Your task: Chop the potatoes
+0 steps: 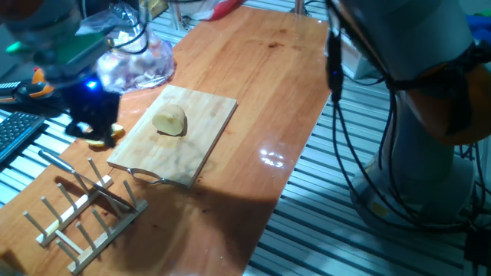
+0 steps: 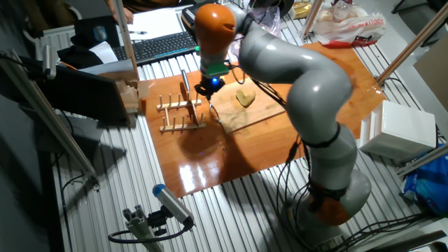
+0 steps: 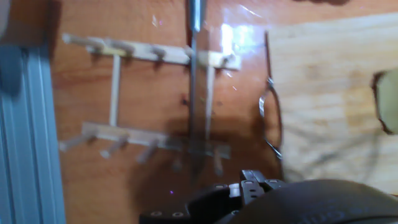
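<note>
One potato (image 1: 170, 121), a pale-yellow peeled chunk, lies on the wooden cutting board (image 1: 196, 146). It also shows in the other fixed view (image 2: 245, 98) and at the right edge of the hand view (image 3: 387, 102). No slices are visible. A knife (image 1: 84, 180) lies across the wooden peg rack (image 1: 88, 218); in the hand view it (image 3: 195, 74) runs straight down over the rack (image 3: 118, 134). My gripper (image 1: 98, 129) hovers to the left of the board, above the rack end (image 2: 208, 89). Its fingers are blurred and dark.
A plastic bag (image 1: 134, 61) lies behind the board. A keyboard (image 2: 157, 45) sits beyond the rack. The board has a thin metal handle (image 3: 271, 118) on the rack side. Aluminium slats (image 3: 31, 143) border the wooden tabletop.
</note>
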Available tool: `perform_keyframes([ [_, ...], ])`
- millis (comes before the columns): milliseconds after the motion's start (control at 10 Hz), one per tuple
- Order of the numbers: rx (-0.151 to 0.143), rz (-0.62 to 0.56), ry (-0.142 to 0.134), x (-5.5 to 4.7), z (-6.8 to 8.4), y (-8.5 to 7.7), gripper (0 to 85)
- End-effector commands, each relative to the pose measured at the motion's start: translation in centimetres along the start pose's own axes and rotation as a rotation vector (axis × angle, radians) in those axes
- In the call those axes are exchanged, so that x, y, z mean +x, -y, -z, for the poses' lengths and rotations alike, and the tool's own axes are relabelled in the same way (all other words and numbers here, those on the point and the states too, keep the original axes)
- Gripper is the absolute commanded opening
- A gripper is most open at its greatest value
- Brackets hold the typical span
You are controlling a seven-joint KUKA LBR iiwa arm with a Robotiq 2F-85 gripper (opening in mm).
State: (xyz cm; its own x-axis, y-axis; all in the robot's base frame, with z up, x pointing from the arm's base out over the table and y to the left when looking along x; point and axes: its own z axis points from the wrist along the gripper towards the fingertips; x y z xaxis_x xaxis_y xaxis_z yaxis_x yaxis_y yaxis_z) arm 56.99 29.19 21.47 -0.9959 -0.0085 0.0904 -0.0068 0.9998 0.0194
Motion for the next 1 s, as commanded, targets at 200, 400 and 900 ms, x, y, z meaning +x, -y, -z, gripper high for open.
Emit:
perform_keyframes([
  [200, 0.060, -0.026, 0.029, -0.7, -1.5, -6.3, 17.0],
  [400, 0.098, -0.042, 0.054, -1.4, -2.8, -6.6, 34.0],
  [900, 0.076, -0.005, 0.085, -4.2, -6.0, -4.6, 34.0],
])
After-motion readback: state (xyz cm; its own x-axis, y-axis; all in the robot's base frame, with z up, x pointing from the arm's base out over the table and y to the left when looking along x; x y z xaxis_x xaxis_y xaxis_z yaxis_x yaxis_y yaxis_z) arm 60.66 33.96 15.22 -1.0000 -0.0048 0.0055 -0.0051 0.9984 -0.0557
